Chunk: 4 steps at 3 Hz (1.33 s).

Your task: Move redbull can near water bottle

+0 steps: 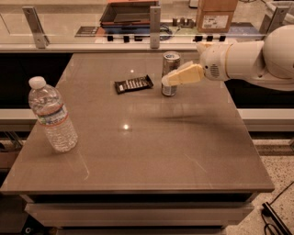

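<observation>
Upper centre: the gripper (167, 80), extended from the right, overlaps the upright can (170, 63); open or closed, cannot tell. The bottle (53, 119) stands well apart, lower left.

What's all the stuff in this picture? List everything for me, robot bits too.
water bottle: one, clear with a white cap, standing at the table's left side
redbull can: one, silver-grey, upright towards the table's far edge
snack bar wrapper: one, dark, flat, just left of the can
table: one, grey-brown
cardboard box: one, brown, on the counter behind
tray: one, dark, on the counter behind
metal posts: at least two, grey, along the counter edge
cable: one, black, on the floor at lower right
arm: one, white, reaching in from the right
gripper: one, cream, at the can, overlapping it
</observation>
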Available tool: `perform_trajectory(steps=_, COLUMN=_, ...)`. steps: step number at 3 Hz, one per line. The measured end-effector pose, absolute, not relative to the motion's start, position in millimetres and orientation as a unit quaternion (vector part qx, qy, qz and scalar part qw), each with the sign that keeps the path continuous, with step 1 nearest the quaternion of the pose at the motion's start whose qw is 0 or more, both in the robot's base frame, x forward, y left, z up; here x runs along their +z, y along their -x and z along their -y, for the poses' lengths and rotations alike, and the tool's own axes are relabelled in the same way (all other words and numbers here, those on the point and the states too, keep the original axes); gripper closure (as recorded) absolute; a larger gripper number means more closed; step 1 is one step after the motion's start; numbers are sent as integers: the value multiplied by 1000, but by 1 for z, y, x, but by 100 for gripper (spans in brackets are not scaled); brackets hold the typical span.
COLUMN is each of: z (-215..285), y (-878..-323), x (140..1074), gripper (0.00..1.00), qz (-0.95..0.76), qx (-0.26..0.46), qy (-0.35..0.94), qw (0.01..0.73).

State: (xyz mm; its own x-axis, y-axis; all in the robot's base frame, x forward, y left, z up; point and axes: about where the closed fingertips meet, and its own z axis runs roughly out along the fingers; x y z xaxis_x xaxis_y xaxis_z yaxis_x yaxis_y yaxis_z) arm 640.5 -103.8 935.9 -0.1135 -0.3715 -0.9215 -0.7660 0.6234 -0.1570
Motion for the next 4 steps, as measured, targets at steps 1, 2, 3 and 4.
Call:
perform_trajectory(steps=1, z=101, y=-652, x=930, gripper=0, qz=-724, qx=195, qy=382, qw=541)
perform_trajectory(steps=2, z=94, y=-669, x=923, gripper=0, qz=-723, qx=212, qy=372, qw=543)
perform_trajectory(steps=3, z=90, y=-679, x=920, gripper=0, qz=-721, qx=223, qy=363, qw=546)
perform_trajectory(steps=4, z=88, y=-681, x=914, gripper=0, qz=-719, qx=236, qy=354, qw=550)
